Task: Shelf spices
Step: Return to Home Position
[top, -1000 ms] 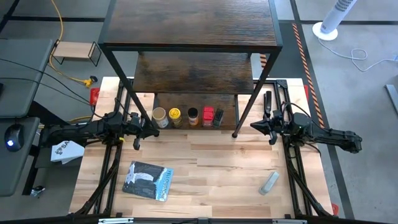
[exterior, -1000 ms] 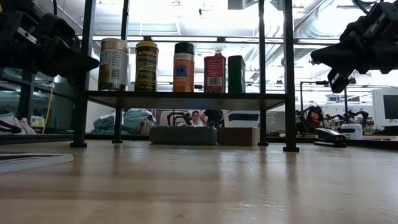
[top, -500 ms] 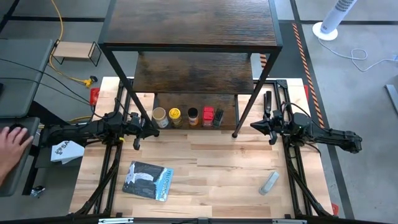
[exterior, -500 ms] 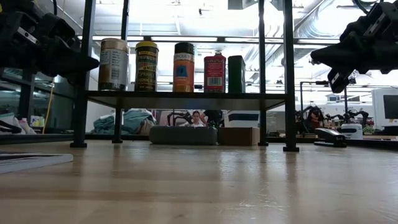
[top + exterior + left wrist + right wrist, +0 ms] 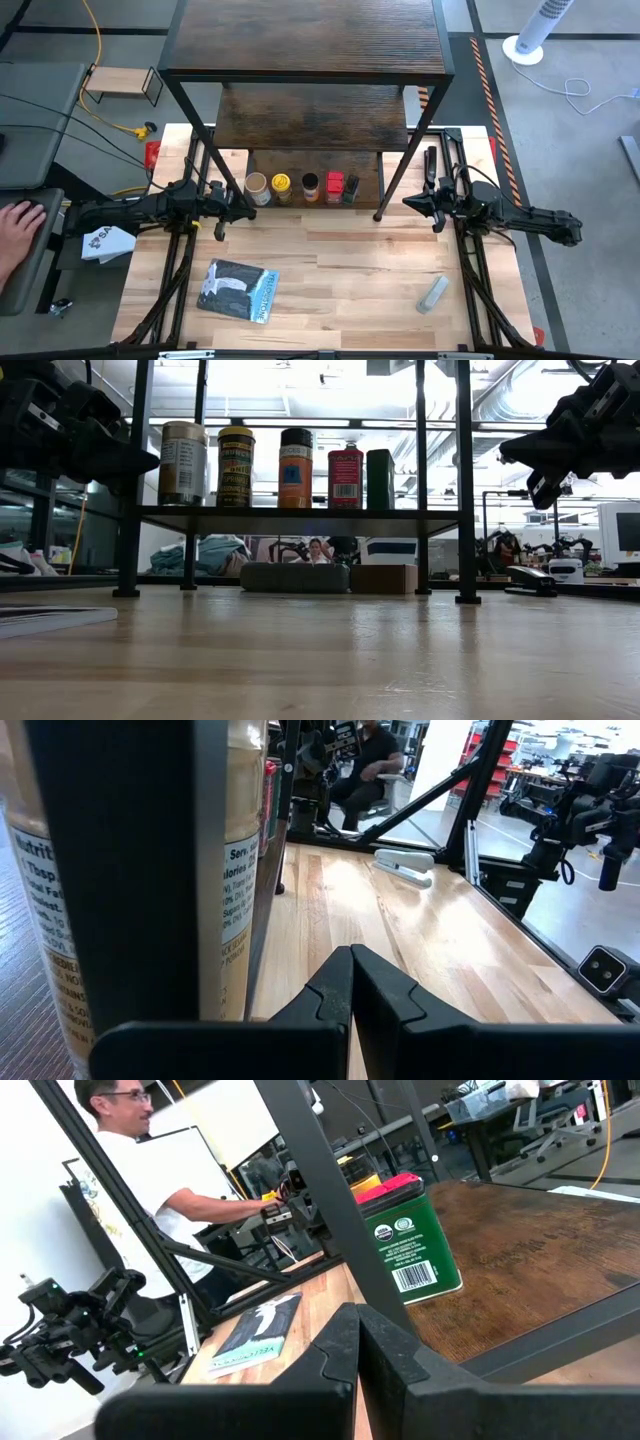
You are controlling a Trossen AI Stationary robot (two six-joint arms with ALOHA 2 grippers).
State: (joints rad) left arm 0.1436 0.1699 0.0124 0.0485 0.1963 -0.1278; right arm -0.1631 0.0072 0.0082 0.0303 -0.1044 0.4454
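At the far left edge of the high view a person's hand (image 5: 15, 222) lies on a grey side surface, and a small light-wood rack (image 5: 122, 82) sits in the upper left, off the desk (image 5: 350, 255). The left arm reaches in level from the left. Its left hand (image 5: 248, 199) is pinched shut with the fingertips pressed together and holds nothing. It hovers just beside the shelf's front-left leg and the tan-lidded jar (image 5: 257, 186), and in the left wrist view that black leg blocks much of the jar. Below it, in the lower left, lies a flat blue-grey book (image 5: 238, 290). The shelf (image 5: 310, 40) fills the upper centre. On its lowest board the spices stand upright in a close row: the tan-lidded jar, the yellow-lidded jar (image 5: 282, 185), the brown jar (image 5: 310, 185), the red one (image 5: 334, 186) and the green tin. A grey-white stapler (image 5: 432, 293) lies in the lower right, well apart from the shelf. The right arm comes in level from the right, and its right hand (image 5: 408, 203), also closed tight and empty, hangs near the front-right leg.
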